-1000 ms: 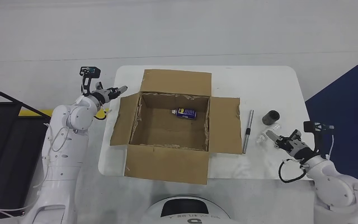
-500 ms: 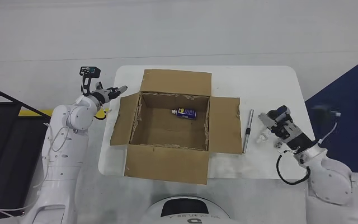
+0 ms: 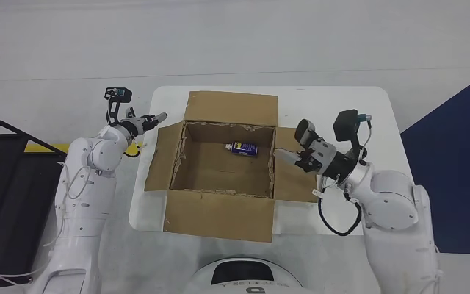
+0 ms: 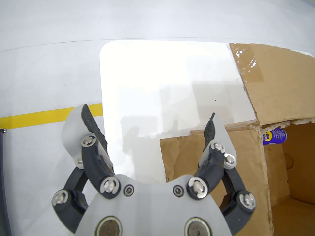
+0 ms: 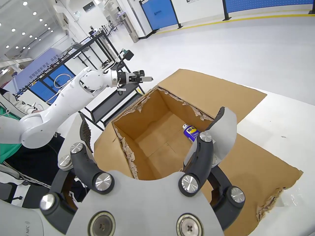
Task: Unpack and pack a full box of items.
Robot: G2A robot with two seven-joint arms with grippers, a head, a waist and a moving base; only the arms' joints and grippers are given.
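Right fingers [image 5: 227, 124] spread apart, nothing between them, hanging over the right flap [image 3: 290, 184] of the cardboard box [image 3: 231, 109], at the edge of the opening. Left fingers [image 4: 94, 130] likewise spread and empty, up at the left edge of the bench [image 3: 345, 110], near the left flap [image 3: 163, 158]. Box sits mid-bench, all four flaps folded out. One blue spray can [image 3: 242, 148] lies on its side on the box floor, close to the far wall, toward the right.
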